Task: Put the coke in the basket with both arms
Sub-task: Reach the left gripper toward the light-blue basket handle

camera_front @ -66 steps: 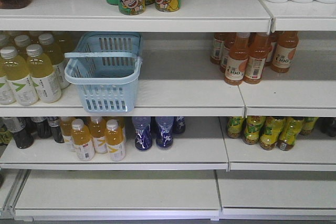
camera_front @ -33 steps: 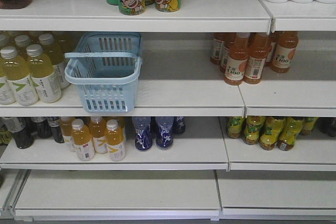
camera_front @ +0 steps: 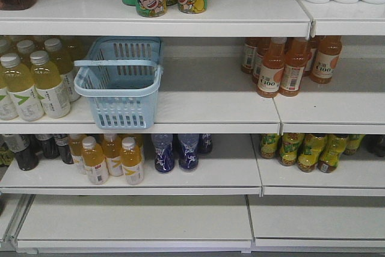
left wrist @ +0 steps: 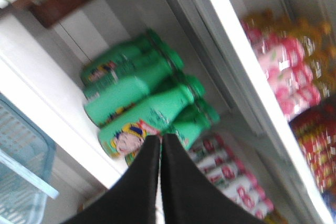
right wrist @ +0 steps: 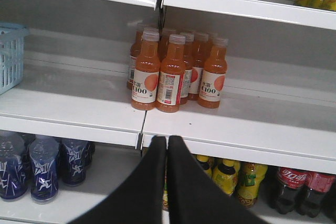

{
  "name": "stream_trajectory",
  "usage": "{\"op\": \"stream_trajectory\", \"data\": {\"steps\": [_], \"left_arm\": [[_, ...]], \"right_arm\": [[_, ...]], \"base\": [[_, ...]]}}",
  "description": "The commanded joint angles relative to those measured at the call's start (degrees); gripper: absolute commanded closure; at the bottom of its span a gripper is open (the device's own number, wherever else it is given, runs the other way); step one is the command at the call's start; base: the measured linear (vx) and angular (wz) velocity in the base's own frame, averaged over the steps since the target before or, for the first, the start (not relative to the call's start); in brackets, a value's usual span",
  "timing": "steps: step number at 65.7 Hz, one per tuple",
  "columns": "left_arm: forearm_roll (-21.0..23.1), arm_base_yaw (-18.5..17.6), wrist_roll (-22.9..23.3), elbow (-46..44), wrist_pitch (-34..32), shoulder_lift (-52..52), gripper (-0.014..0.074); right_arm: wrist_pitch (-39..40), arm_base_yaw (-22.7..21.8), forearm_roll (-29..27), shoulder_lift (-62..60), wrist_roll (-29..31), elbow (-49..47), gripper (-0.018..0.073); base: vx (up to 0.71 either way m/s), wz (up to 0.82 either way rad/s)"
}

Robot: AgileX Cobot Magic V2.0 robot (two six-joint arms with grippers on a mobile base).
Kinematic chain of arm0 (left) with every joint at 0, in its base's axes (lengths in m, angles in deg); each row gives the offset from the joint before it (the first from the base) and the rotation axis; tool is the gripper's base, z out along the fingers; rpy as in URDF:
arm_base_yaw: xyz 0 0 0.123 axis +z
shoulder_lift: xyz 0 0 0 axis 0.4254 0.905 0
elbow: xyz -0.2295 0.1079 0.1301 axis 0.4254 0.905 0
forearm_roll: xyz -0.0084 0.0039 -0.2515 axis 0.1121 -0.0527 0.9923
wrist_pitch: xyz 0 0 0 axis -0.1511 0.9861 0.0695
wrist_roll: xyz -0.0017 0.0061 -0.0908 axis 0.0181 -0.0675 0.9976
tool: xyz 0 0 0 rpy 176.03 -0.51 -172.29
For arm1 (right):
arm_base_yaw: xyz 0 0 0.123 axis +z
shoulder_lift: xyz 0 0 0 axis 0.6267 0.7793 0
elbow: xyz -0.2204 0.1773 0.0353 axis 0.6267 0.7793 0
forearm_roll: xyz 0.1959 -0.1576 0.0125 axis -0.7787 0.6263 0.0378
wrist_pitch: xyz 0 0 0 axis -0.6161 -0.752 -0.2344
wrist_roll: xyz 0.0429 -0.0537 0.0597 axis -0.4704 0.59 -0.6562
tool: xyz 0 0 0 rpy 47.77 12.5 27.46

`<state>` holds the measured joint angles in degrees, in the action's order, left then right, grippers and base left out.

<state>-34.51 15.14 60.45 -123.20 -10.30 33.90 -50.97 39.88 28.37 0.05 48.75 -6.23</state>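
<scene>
The light blue basket (camera_front: 123, 111) stands empty on the middle shelf, left of centre, with its strap handle lying across the top. A corner of it shows in the left wrist view (left wrist: 21, 153) and at the left edge of the right wrist view (right wrist: 9, 51). The red aluminium coke bottle does not show clearly in any view. My left gripper (left wrist: 160, 139) is shut and empty, pointing at green cartoon-labelled bottles (left wrist: 142, 103). My right gripper (right wrist: 167, 140) is shut and empty, in front of the middle shelf's edge below orange drink bottles (right wrist: 170, 72). Neither arm shows in the front view.
Yellow tea bottles (camera_front: 33, 82) stand just left of the basket. Orange bottles (camera_front: 289, 64) stand to the right on the same shelf. Blue bottles (camera_front: 174, 151) and yellow-green bottles (camera_front: 307, 151) stand on the shelf below. Dark plastic cola bottles (right wrist: 294, 190) stand at the lower right. The left wrist view is blurred.
</scene>
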Motion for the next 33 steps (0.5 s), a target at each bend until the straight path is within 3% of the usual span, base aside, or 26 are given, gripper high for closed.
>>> {"op": "stream_trajectory", "data": {"steps": [1, 7, 13, 27, 33], "left_arm": [[-9.48, -1.36, 7.35, -1.29, -11.84, 3.64, 0.0603], [-15.53, -1.12, 15.49, -0.73, -19.17, 8.26, 0.0603], [-19.27, -1.06, 19.22, -0.73, -22.05, 13.22, 0.0603], [-18.78, -1.06, 20.58, -0.73, -22.81, 22.40, 0.0559], [-18.78, -1.06, 25.34, -0.73, -25.19, 24.86, 0.0482]], "right_arm": [[3.97, -0.32, 0.62, -0.69, 0.40, 0.38, 0.0564], [3.97, -0.32, 0.62, -0.69, 0.40, 0.38, 0.0564], [3.97, -0.32, 0.62, -0.69, 0.40, 0.38, 0.0564], [4.01, -0.32, 0.62, -0.69, 0.40, 0.38, 0.0564], [4.01, -0.32, 0.62, -0.69, 0.40, 0.38, 0.0564]], "base": [[0.00, 0.00], [0.00, 0.00], [0.00, 0.00], [0.00, 0.00], [0.00, 0.00]]}}
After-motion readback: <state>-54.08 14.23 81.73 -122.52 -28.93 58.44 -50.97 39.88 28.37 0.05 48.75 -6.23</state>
